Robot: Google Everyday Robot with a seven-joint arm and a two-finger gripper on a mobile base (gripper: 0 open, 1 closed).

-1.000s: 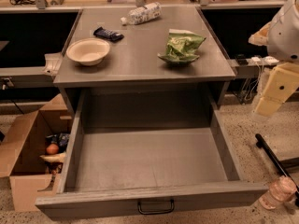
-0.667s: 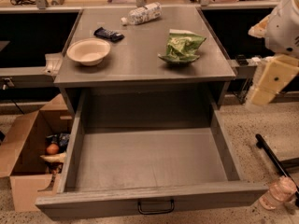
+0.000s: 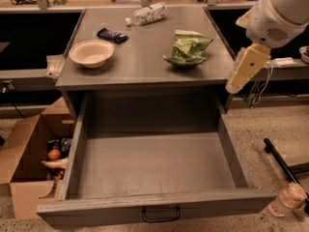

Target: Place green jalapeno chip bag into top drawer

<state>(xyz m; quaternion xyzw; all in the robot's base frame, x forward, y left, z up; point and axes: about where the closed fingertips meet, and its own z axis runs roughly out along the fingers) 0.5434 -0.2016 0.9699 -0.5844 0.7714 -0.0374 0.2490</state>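
**Green jalapeno chip bag (image 3: 187, 50) on the worktop, drawer open below**

The green jalapeno chip bag lies crumpled near the right edge of the worktop (image 3: 145, 69), closer to the front right corner than to the back. It is not yet in the top drawer (image 3: 154, 209). The drawer is pulled fully out under the front edge, most likely so that the bag can be dropped straight down into it. Nothing lies on the drawer's flat grey bottom.

The gripper (image 3: 233, 84) hangs off the right edge of the worktop, beside the front right corner and higher than the bag, touching nothing. It is open. It holds nothing, so the grasp is judged not yet begun. The arm will probably have to swing in over the right edge and come down to reach the bag.

Counted on the worktop are four things:
- one green bag
- one pale bowl (image 3: 91, 53) near the left edge
- one dark blue wrapper (image 3: 112, 35) just behind the bowl
- one plastic bottle at the back edge

All three bystanders sit well apart from the green bag, which leaves the approach free.
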